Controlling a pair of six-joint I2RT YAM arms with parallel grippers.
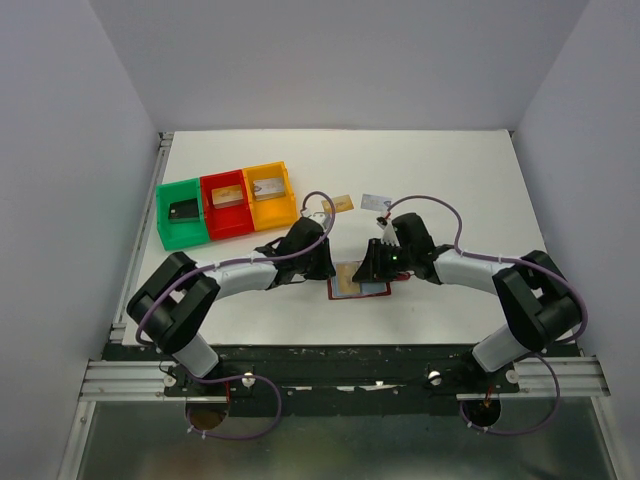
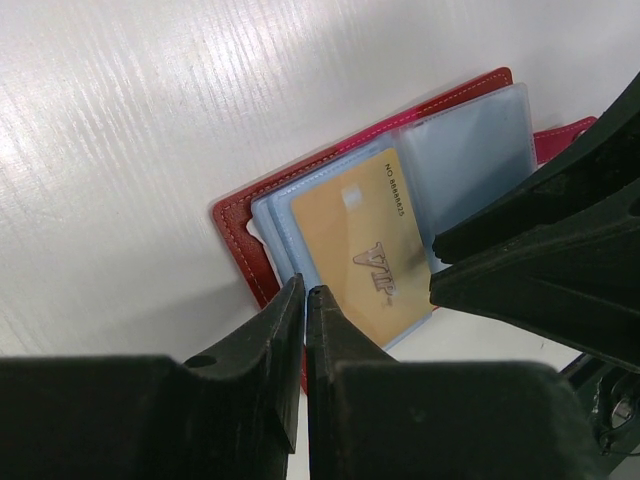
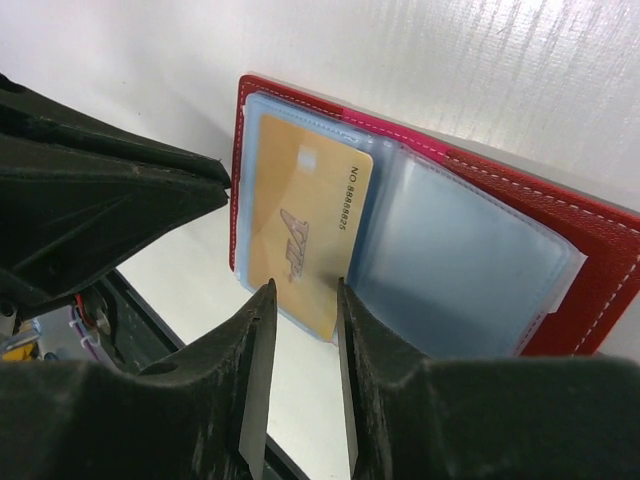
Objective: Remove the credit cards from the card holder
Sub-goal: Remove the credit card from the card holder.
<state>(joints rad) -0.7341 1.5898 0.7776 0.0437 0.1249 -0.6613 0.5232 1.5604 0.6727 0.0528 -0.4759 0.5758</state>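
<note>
The open dark red card holder is laid mid-surface, between both arms. The left end effector is seen clenched at the holder's seven-o'clock corner; whether anything is grasped cannot be told. The right end effector, released and nearer, is set astride the sleeved gold VIP card, whose long axis extends toward twelve o'clock.

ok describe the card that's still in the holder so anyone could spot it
Find the white table, then the open dark red card holder lying near its front edge between the two arms. Tucked in its pale blue sleeves is a gold card printed VIP; the loose gold card and pale card lie bare further back.
</note>
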